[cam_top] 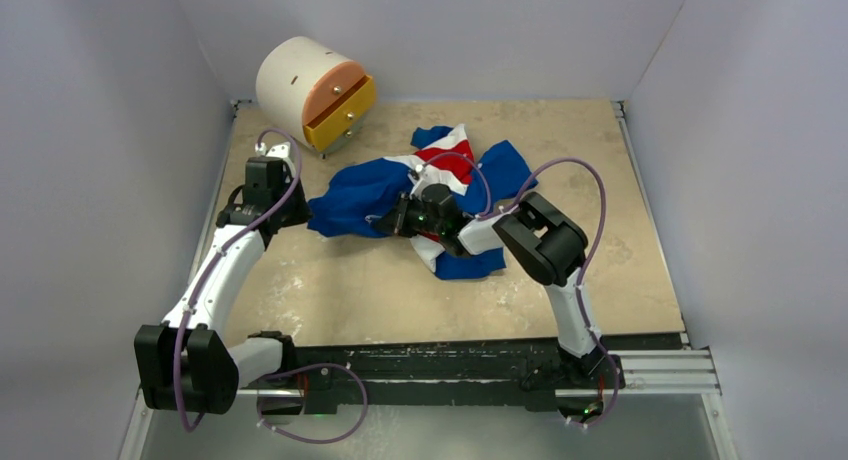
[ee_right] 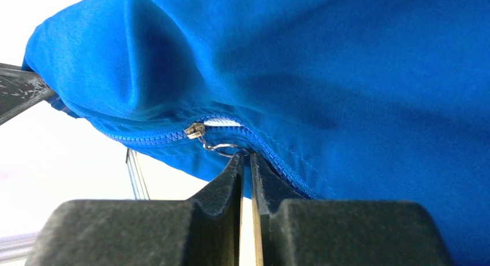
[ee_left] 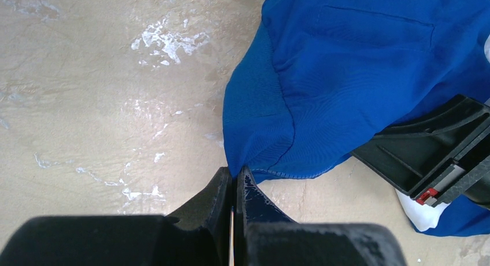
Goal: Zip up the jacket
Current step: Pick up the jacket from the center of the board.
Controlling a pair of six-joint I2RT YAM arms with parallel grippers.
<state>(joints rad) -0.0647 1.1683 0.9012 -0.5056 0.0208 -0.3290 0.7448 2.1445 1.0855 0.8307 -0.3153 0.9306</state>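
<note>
jacket point(cam_top: 380, 195) crumpled on table point(cam_top: 330, 300), centre toward 12 o'clock | left gripper point(ee_left: 236, 172) pinching jacket's 9 o'clock corner | right gripper point(ee_right: 247, 159) nearly closed, seemingly nipping zipper pull point(ee_right: 222, 147) | risk: thin pull slips free; slack cloth jams zip

Jacket point(cam_top: 400, 195) is royal blue, with white and red panels on the far side. Zipper tape point(ee_right: 144, 137) blue, zipper pull point(ee_right: 199, 132) silver. My fingers point(ee_right: 222, 185) black. My left arm point(cam_top: 215, 275) and right arm point(cam_top: 570, 310) have white links, black joints and purple cables point(cam_top: 572, 161). Table point(cam_top: 350, 300) beige, mottled with pale scuffs. Far-left drum point(cam_top: 290, 75) white with an orange face and a yellow drawer point(cam_top: 340, 120).
</note>
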